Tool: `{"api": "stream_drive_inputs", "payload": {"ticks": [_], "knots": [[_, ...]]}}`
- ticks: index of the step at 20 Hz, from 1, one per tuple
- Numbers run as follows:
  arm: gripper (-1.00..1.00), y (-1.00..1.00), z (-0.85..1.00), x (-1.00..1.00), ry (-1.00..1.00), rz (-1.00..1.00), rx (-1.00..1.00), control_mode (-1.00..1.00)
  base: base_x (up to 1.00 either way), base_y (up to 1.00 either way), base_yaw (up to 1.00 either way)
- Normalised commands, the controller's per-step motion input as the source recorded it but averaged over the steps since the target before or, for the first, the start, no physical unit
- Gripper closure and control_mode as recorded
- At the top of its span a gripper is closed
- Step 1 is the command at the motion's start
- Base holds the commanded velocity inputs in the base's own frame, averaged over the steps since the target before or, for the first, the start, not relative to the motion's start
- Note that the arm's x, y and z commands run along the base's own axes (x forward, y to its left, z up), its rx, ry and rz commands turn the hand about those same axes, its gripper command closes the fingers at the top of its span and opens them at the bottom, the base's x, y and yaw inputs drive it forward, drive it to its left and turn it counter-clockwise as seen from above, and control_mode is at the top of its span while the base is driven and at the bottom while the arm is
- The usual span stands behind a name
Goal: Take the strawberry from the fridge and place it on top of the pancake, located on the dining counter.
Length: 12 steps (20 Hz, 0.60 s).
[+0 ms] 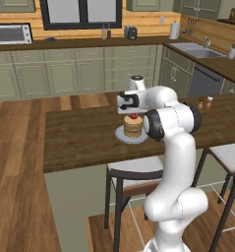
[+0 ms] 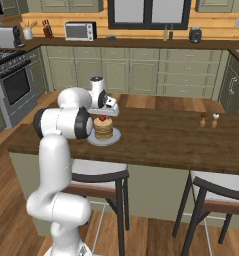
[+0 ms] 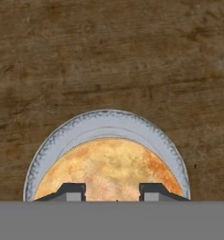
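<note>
A: Where's the tiny red strawberry point(image 1: 133, 116)?
B: Right above the short stack of tan-brown pancakes point(image 1: 133, 128), between the fingers of the two-finger gripper point(image 1: 133, 115), which are open.
A: And the stack?
B: On a round grey plate point(image 3: 106, 121), on the dark-brown wooden dining counter point(image 2: 161, 137). Black-framed stools point(image 2: 98, 176) stand below.

White glossy arm point(image 1: 170, 162) of rounded, bulbous segments, dark grey joint rings at the elbow, black-and-white hand block at frame centre, two small dark finger tips point(image 3: 73, 191) with grey faces at bottom edge
</note>
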Motion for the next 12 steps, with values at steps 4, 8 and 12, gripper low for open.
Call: {"api": "stream_drive_inputs", "payload": {"ticks": [4,8,12], "knots": [[-1.0,0.0,0.0,0.0,0.0,0.0,0.0,-1.0,0.0,0.0,0.0],[-1.0,0.0,0.0,0.0,0.0,0.0,0.0,-1.0,0.0,0.0,0.0],[-1.0,0.0,0.08,0.01,0.0,0.01,0.0,-1.0,0.0,0.0,0.0]]}}
